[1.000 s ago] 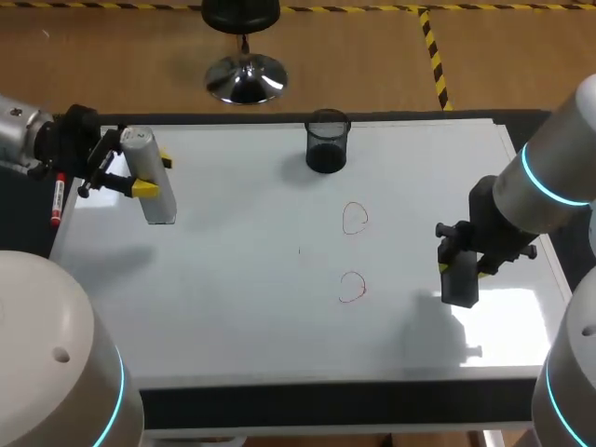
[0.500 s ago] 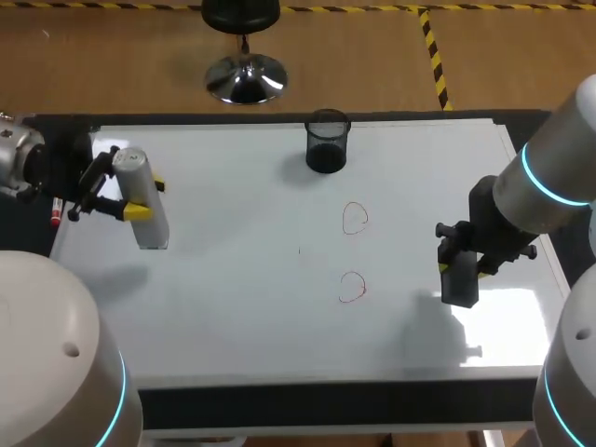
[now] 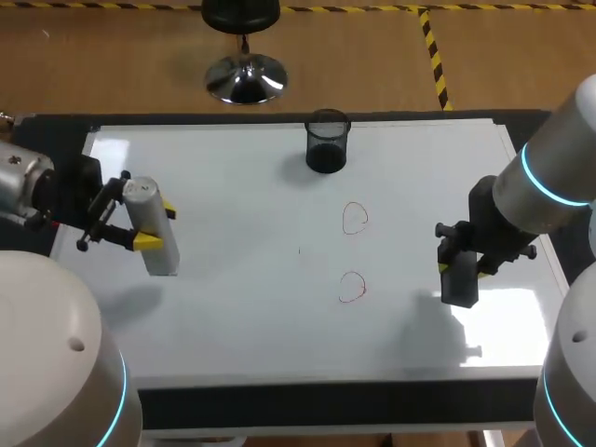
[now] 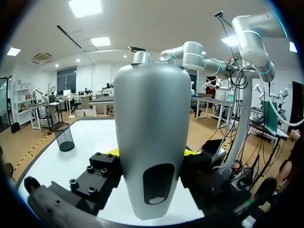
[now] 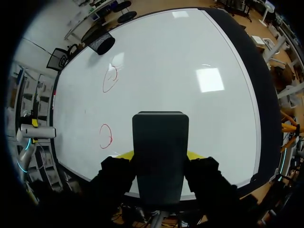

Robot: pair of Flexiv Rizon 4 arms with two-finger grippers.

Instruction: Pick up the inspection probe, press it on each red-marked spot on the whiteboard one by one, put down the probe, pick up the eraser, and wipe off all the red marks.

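The grey, rounded inspection probe (image 3: 147,199) is held off the whiteboard (image 3: 242,307) at its left side, with my left gripper (image 3: 155,227) shut on it. In the left wrist view the probe (image 4: 151,118) stands upright between the fingers of the left gripper (image 4: 151,156). Two red circles are drawn right of centre, one farther (image 3: 355,218) and one nearer (image 3: 351,288). At the right side my right gripper (image 3: 462,268) is shut on the black eraser (image 3: 459,287), held just above the board. In the right wrist view, the eraser (image 5: 160,142) fills the right gripper (image 5: 159,156), with both red circles (image 5: 110,78) (image 5: 105,136) to its left.
A black mesh cup (image 3: 327,142) stands at the far middle of the whiteboard, beyond the red circles. It also shows in the left wrist view, cup (image 4: 64,137), and in the right wrist view, cup (image 5: 102,43). A dark frame (image 3: 326,406) borders the whiteboard's near edge.
My left arm has carried the probe toward the near edge and slightly inward over the whiteboard. The right arm with the eraser has not moved.
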